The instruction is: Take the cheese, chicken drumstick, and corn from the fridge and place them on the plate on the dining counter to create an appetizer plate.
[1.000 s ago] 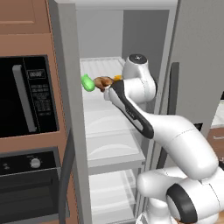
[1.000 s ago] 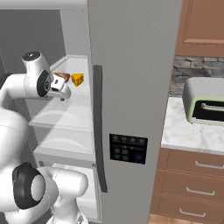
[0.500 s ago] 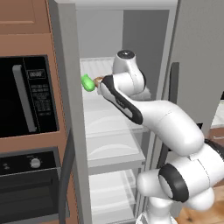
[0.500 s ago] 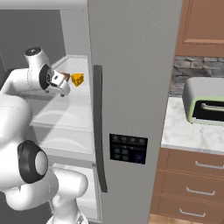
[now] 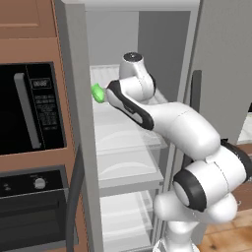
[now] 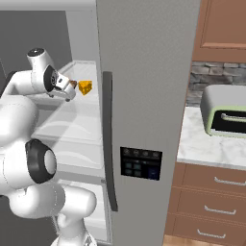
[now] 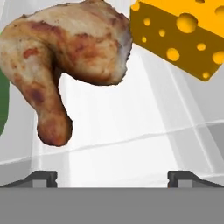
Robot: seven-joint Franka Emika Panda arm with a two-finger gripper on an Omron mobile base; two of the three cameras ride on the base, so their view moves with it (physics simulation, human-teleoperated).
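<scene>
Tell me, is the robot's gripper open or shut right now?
Open. In the hand view the gripper has its finger tips far apart, nothing between them, chicken drumstick just ahead.

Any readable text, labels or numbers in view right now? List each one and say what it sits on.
None can be read.
Microwave keypad: rows of marks, too small to read.
Fridge door panel: bluish icons, too blurred to read.
Oven knob panel: faint marks, unreadable.

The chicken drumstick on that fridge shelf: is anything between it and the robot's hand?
Nothing visible. In the hand view the chicken drumstick lies straight ahead of the open hand, with bare glass shelf between them. The cheese sits beside the drumstick, off the direct line.
</scene>
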